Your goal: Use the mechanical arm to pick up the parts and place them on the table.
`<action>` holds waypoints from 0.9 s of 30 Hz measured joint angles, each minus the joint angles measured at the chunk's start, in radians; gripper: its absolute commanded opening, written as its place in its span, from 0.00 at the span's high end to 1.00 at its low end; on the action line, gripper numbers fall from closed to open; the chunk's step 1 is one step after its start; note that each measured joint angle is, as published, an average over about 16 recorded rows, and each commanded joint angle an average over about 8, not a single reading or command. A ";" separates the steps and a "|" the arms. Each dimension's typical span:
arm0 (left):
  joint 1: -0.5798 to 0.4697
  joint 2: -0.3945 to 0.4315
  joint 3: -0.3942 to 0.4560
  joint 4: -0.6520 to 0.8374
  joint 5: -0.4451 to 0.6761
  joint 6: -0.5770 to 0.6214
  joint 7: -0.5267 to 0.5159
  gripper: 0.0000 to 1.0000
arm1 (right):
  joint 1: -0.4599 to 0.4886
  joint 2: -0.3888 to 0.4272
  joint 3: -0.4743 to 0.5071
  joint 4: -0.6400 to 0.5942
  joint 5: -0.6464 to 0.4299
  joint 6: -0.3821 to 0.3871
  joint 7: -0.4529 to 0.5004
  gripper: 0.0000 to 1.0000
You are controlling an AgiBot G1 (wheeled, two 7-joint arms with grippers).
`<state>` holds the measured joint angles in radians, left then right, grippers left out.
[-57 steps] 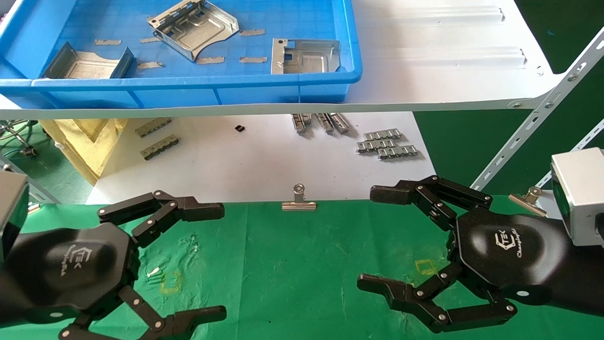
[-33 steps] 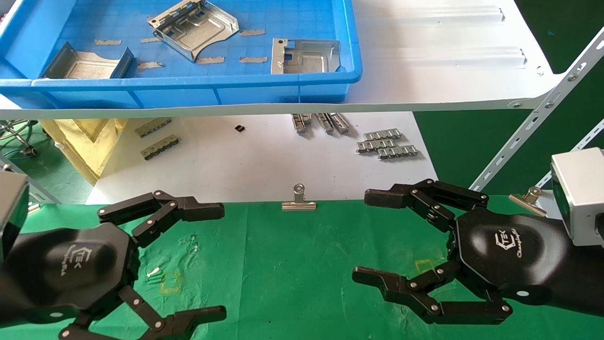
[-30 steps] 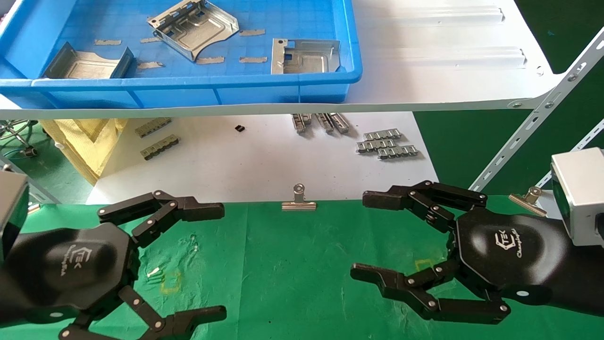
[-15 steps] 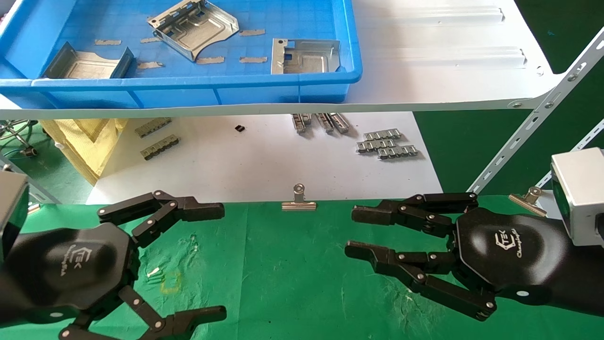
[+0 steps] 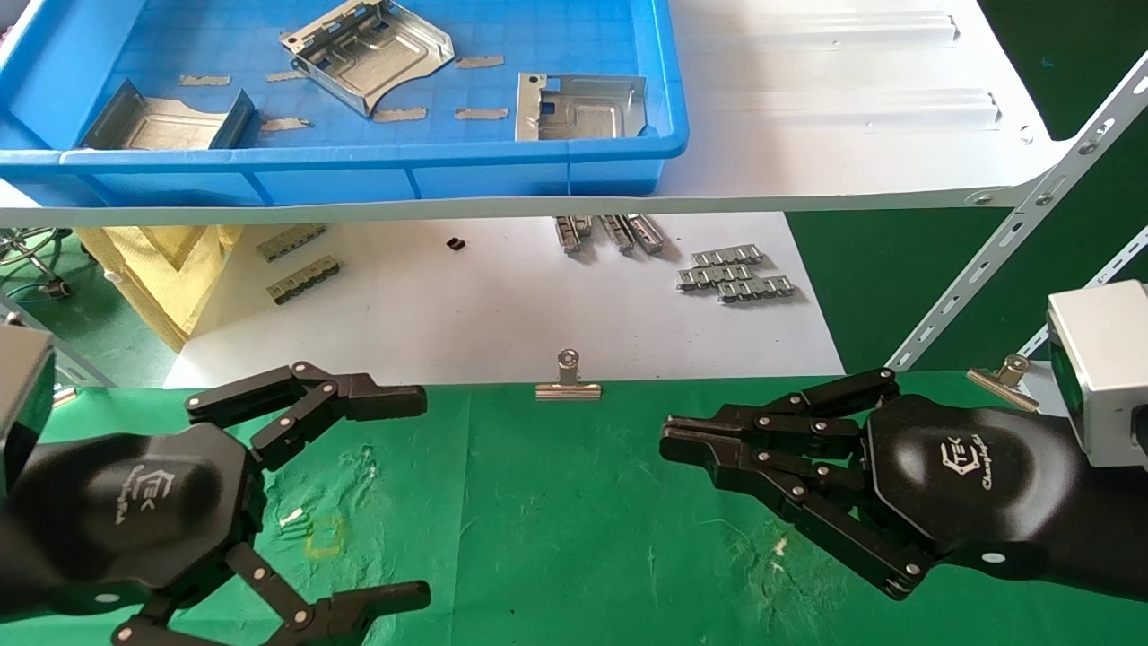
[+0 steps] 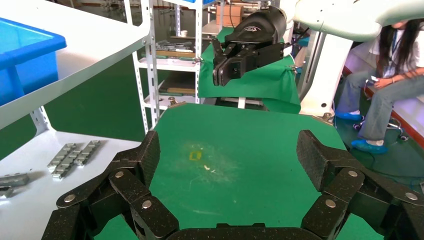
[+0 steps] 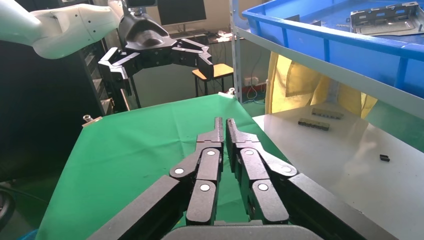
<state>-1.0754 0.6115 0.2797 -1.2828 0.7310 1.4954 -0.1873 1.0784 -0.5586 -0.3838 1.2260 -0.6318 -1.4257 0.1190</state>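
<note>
Since the earlier frame the right gripper (image 5: 686, 441) has drawn its spread fingers together until they lie closed on nothing, hovering over the green table (image 5: 556, 502) near its right edge. Its left gripper (image 5: 404, 493) hangs over the left edge, fingers spread wide and empty. Three silver parts (image 5: 366, 52) lie in the blue tray (image 5: 538, 175) on the white shelf (image 5: 852, 135) beyond the far edge

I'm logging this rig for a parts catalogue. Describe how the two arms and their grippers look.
Both match. The left gripper and right gripper each have a glossy black hexagonal palm with a white logo and script. The jaws are matte black jointed links studded with silver rivets. A silver-grey block sits behind the right palm, and the head view shows part of one at the left too. The wrist views show white arm shells. No cables show on the jaws.
</note>
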 measured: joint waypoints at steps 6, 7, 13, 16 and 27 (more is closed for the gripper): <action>-0.023 0.004 0.000 0.006 0.010 -0.006 -0.001 0.00 | 0.000 0.000 0.000 0.000 0.000 0.000 0.000 1.00; -0.034 0.007 0.000 0.011 0.014 -0.009 -0.001 0.00 | 0.000 0.000 0.000 0.000 0.000 0.000 0.000 1.00; -0.166 0.049 0.012 0.100 0.068 -0.030 0.003 0.00 | 0.000 0.000 0.000 0.000 0.000 0.000 0.000 1.00; -0.271 0.089 0.028 0.195 0.119 -0.050 0.013 0.00 | 0.000 0.000 0.000 0.000 0.000 0.000 0.000 1.00; -0.697 0.310 0.131 0.714 0.397 -0.264 0.103 0.00 | 0.000 0.000 0.000 0.000 0.000 0.000 0.000 1.00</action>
<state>-1.7720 0.9212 0.4108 -0.5690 1.1277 1.2317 -0.0847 1.0784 -0.5586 -0.3839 1.2260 -0.6318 -1.4257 0.1190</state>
